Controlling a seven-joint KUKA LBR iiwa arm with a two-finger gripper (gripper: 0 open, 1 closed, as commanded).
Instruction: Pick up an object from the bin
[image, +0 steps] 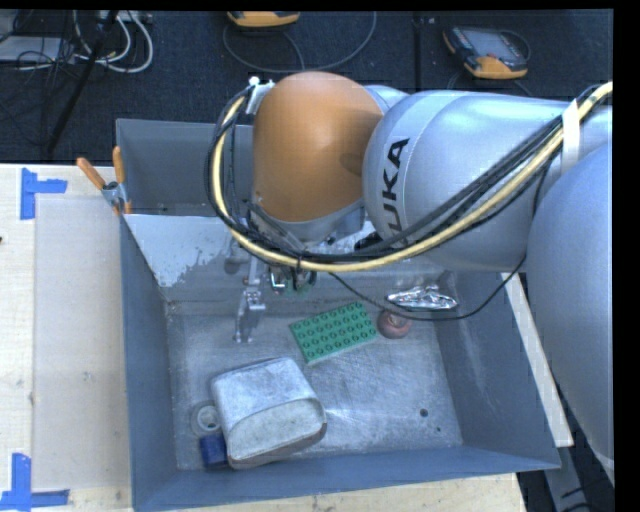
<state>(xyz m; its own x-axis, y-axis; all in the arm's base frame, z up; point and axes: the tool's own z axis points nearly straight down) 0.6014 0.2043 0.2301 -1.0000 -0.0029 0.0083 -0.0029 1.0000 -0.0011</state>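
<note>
Fingers of the gripper hang over bare bin floor just left of the green plate. I cannot tell if they are apart or together. Nearer than the green plate, to its left, lie a small blue block, a little ring and a puffy grey-white pouch. The green plate is flat, with four sides and rows of little bumps, and lies a bit crooked. Just right of it sits a small brown round thing, with a shiny silver thing behind that.

Scuffed matt metal bin, studded green plastic plate.
</note>
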